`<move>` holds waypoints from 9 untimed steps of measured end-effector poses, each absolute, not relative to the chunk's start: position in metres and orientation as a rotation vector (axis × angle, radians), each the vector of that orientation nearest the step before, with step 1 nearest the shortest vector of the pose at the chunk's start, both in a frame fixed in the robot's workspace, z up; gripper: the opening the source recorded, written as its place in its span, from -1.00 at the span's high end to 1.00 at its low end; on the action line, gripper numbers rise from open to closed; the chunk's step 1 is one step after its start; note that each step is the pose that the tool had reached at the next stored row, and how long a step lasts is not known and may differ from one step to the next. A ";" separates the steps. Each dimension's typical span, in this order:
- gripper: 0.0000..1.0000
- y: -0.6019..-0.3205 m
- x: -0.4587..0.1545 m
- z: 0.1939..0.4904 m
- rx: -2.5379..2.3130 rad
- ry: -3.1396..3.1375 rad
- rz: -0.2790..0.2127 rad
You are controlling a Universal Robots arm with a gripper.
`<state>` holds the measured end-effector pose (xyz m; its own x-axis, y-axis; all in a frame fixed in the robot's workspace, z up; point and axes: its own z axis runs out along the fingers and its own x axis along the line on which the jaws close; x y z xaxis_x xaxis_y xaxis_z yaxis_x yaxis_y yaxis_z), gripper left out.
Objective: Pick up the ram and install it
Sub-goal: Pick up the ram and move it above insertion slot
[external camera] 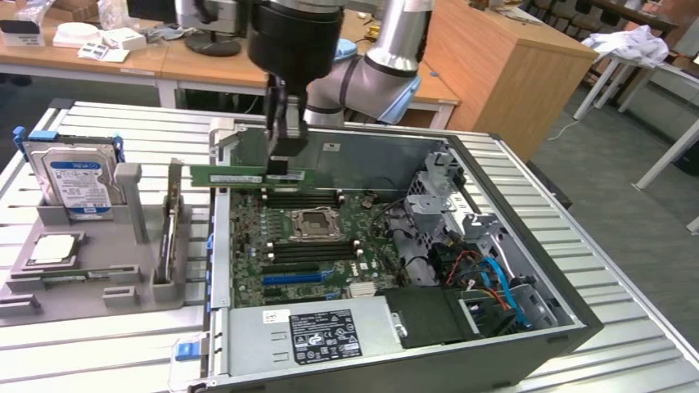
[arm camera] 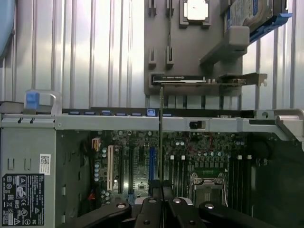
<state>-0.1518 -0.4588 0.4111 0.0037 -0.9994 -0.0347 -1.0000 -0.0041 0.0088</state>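
Observation:
My gripper (external camera: 286,166) is shut on the ram (external camera: 232,174), a thin green stick held level and on edge, reaching toward the exterior view's left. It hangs over the back-left part of the open computer case (external camera: 535,319), just above the dark memory slots (external camera: 300,197) behind the CPU socket (external camera: 313,221) on the motherboard (external camera: 273,270). In the wrist view the ram (arm camera: 161,133) appears edge-on as a thin line rising from between the fingers of the gripper (arm camera: 161,203), over the motherboard (arm camera: 137,166).
A grey holder (external camera: 131,286) at the exterior view's left carries a blue-labelled hard drive (external camera: 74,176), a square CPU chip (external camera: 55,248) and an upright card (external camera: 173,225). A power supply (external camera: 317,336) fills the case's front. Cables (external camera: 492,278) and a drive cage (external camera: 437,192) crowd its right side.

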 end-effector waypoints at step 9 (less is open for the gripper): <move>0.77 -0.459 -0.127 0.411 -2.212 2.203 0.049</move>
